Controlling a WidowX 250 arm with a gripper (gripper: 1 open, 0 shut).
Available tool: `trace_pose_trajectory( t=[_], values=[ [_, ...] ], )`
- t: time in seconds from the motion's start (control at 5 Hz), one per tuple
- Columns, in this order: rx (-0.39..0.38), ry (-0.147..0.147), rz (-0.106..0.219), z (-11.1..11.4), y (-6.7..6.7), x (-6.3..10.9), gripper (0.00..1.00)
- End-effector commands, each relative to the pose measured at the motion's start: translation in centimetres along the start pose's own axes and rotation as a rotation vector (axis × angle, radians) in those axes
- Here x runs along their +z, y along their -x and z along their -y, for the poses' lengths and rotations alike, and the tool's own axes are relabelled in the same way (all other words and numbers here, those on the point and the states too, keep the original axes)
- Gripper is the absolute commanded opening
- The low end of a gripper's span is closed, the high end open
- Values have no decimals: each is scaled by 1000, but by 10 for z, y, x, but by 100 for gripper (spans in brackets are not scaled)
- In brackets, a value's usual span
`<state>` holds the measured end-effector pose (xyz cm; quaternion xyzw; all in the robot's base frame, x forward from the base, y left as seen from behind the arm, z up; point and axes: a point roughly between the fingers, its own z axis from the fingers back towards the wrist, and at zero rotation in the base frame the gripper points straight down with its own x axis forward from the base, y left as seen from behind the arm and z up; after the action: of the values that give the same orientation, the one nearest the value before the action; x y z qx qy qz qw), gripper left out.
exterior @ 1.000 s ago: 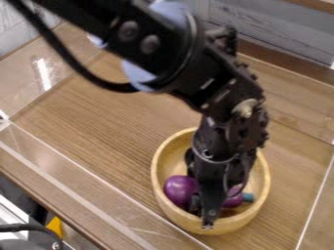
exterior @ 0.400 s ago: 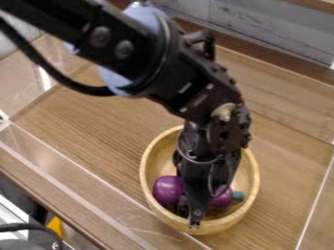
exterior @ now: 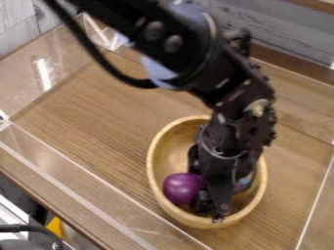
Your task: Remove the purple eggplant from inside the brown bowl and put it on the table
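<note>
Lying inside brown bowl [exterior: 171,149], purple eggplant [exterior: 183,188], end effector [exterior: 218,209] clamped on it

The worktop [exterior: 92,112] is brown wood grain with fine straight lines, edged by low clear acrylic walls [exterior: 78,200]. Directly on it sits one round light-brown wooden bowl [exterior: 163,156], near the worktop's front right corner, just beside the front wall.

The eggplant [exterior: 183,187] is glossy purple. The bowl [exterior: 167,146] is light brown wood with a paler rim. The table [exterior: 104,117] is brown with fine straight grain lines. The arm [exterior: 196,59] is black with a bluish patch.
</note>
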<state>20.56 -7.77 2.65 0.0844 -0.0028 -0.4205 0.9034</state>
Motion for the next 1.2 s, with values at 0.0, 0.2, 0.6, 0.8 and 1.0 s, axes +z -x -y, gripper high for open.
trace_pose_trajectory(
  t=[0.0, 0.2, 0.6, 0.8, 1.0],
  values=[
    [25, 4, -19, 7, -15, 8, 0],
    [82, -1, -34, 3, -6, 12, 0],
    [210, -2, -69, -1, 6, 18, 0],
    [284, 6, -87, -3, 9, 19, 0],
    [263, 7, -88, -1, 0, 17, 0]
  ],
)
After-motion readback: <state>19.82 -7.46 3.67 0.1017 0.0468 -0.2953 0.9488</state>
